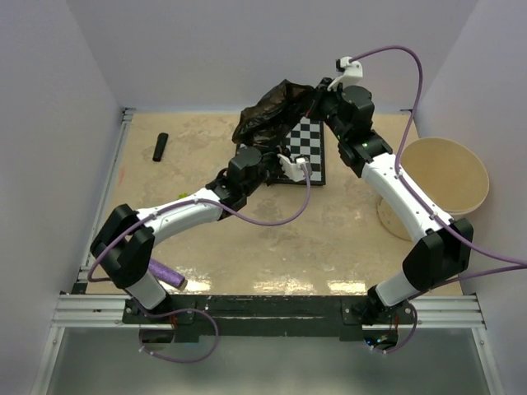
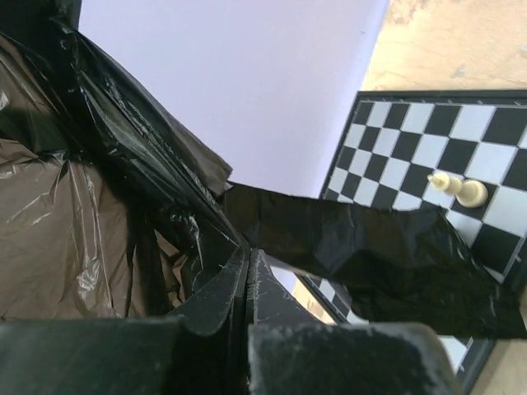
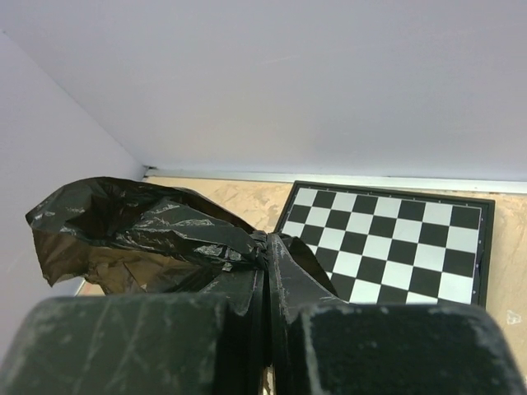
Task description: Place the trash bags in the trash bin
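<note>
Trash bag (image 1: 268,111) stretched between left pincer (image 2: 249,263) and right pincer (image 3: 265,251) — clamped in both.

A thin, glossy black trash bag (image 1: 268,111) hangs crumpled and bunched in the upper centre of the overhead view, raised in the air. Close up, its wrinkled film (image 2: 99,206) shows brownish where light passes through. A short black roll (image 1: 160,146) lies flat at upper left, well apart. The round cream-beige trash bin (image 1: 445,177) stands upright, mouth open, at the right edge.
</note>
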Robot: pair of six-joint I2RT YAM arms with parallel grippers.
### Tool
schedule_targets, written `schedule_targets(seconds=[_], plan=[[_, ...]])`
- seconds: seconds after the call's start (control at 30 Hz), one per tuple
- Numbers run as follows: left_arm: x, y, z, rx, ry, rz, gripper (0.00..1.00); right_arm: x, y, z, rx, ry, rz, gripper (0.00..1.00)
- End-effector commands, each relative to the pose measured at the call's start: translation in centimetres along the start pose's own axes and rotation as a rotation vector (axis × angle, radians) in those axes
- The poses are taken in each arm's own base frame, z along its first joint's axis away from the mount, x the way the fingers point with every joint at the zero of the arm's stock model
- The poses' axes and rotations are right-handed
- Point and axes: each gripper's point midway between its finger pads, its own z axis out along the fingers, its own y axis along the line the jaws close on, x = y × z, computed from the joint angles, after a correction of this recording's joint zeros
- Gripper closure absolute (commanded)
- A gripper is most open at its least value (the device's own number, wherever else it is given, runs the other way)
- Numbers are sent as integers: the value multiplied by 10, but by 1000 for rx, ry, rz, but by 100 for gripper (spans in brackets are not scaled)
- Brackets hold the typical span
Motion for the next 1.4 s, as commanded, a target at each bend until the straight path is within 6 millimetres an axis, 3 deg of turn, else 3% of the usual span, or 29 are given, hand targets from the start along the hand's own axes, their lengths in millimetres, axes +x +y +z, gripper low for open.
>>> schedule_targets(seconds=[0.0,0.13,0.33,0.6,0.8,0.83,0.93,1.0,1.07,1.17,1.37], plan=[[-25,33,-29,21,-60,-38,100,-29,7,-9,-18,-78,10,100],[-47,9,-68,213,-185,-48,100,-27,-2,-4,0,-89,-5,100],[-41,-42,-112,512,-223,-81,100,-23,-11,0,21,-101,-32,100],[-25,-42,-124,592,-189,-139,100,-29,-7,-1,5,-110,-73,100],[-27,-26,-123,514,-201,-148,100,-11,15,-8,-140,-46,-94,100],[-28,-25,-123,511,-204,-150,96,-7,21,-11,-177,-33,-103,100],[-43,6,-123,457,-242,-244,71,4,28,-16,-231,-6,-163,100],[-57,45,-125,382,-310,-349,47,7,28,-20,-256,-2,-238,100],[-68,77,-127,333,-345,-419,40,11,29,-20,-287,11,-322,100],[-75,92,-121,333,-335,-457,37,18,34,-25,-352,21,-450,100],[-66,123,-90,168,-309,-449,31,32,58,-33,-450,20,-606,100]])
